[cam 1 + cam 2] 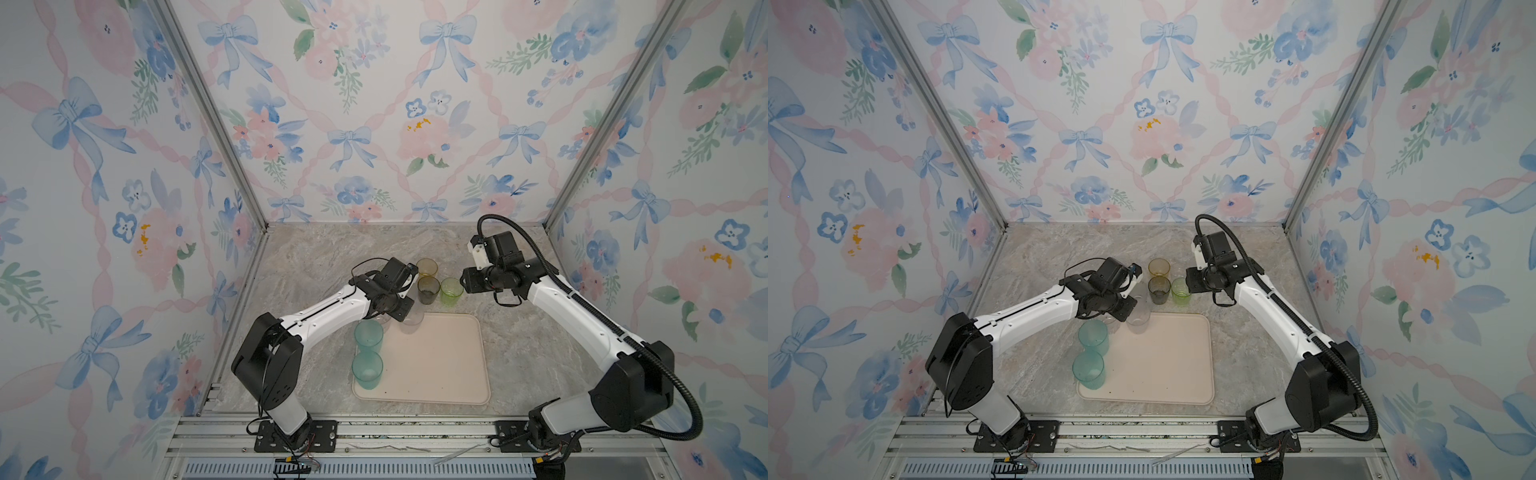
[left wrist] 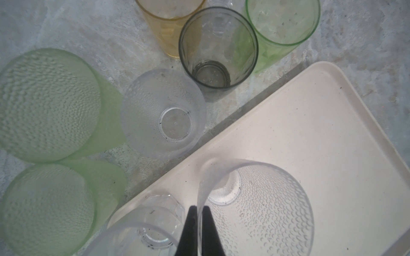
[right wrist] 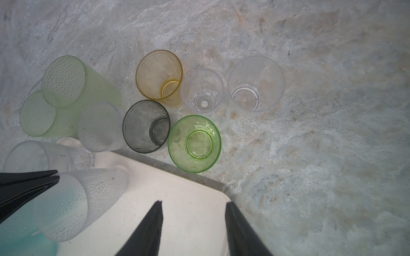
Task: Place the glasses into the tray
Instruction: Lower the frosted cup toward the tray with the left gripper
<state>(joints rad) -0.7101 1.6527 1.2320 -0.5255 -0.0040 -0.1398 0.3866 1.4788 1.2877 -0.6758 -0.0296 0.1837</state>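
**A:** Where are the glasses?

**B:** 2 teal tumblers [image 1: 368, 336] stand upright in the tray [image 1: 440, 365], along its left edge. A clear faceted glass [image 2: 159, 221] sits in its far left corner. Just beside that, over the tray, is a clear dimpled tumbler [image 2: 266, 210].

**A:** Is it held?

**B:** Yes. The left gripper [image 2: 199, 207] pinches its rim wall, jaws nearly together. I cannot tell whether its base touches the tray.

**A:** And off the tray?

**B:** On the marble table [image 1: 311, 257] just past the far edge are a smoky grey glass [image 1: 428, 289], an amber glass [image 1: 427, 267] and a bright green glass [image 1: 451, 292]. There are also a frosted clear tumbler [image 2: 164, 115], 2 pale green tumblers [image 2: 48, 104] and 2 plain clear glasses [image 3: 256, 84].

**A:** The right gripper [image 3: 193, 202]?

**B:** Its jaws are apart with nothing between them, above the tray's far right corner.
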